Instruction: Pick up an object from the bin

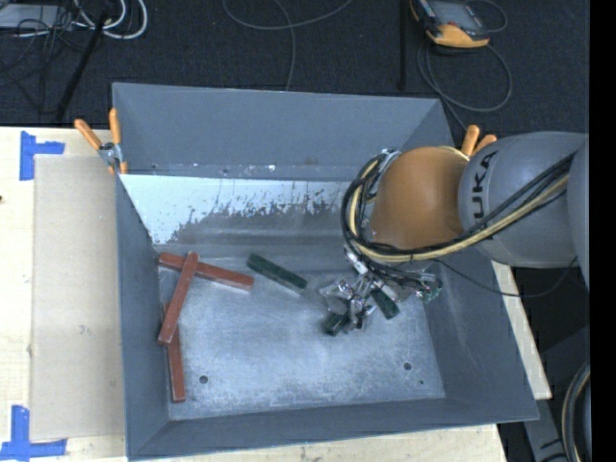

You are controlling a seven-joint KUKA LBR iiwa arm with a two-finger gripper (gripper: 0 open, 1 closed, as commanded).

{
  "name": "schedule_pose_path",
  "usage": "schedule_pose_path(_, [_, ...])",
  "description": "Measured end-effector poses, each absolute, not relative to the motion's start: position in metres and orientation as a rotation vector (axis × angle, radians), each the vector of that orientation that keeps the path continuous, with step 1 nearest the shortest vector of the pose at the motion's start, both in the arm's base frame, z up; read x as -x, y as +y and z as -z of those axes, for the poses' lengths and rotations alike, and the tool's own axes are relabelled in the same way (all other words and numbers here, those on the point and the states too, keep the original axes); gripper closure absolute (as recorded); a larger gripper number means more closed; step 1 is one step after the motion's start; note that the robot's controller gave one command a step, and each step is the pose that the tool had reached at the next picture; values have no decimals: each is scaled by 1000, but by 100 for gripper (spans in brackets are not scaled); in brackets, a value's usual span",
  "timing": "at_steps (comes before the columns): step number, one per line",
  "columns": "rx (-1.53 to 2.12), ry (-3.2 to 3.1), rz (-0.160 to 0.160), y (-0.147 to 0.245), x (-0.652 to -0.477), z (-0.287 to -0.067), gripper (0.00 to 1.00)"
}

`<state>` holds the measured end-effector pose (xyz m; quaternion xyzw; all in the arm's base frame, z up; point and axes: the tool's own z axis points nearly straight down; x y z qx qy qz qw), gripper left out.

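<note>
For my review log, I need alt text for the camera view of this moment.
The arm's gripper is low over the right of the bin floor, among small dark green pieces. A dark green bar lies just left of it; three reddish-brown bars lie at the left, two crossed.

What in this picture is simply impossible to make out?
1. Camera view: part of the bin floor on the right is hidden by the arm's orange cover and cables.
2. Camera view: the small dark pieces at the gripper are too small to identify, and whether it holds one is unclear.
</note>
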<state>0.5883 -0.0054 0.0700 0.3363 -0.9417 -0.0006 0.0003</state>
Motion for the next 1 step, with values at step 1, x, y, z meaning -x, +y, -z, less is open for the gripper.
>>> schedule_pose_path(1, [-1041,-2974,-3,7,-586,-228,100])
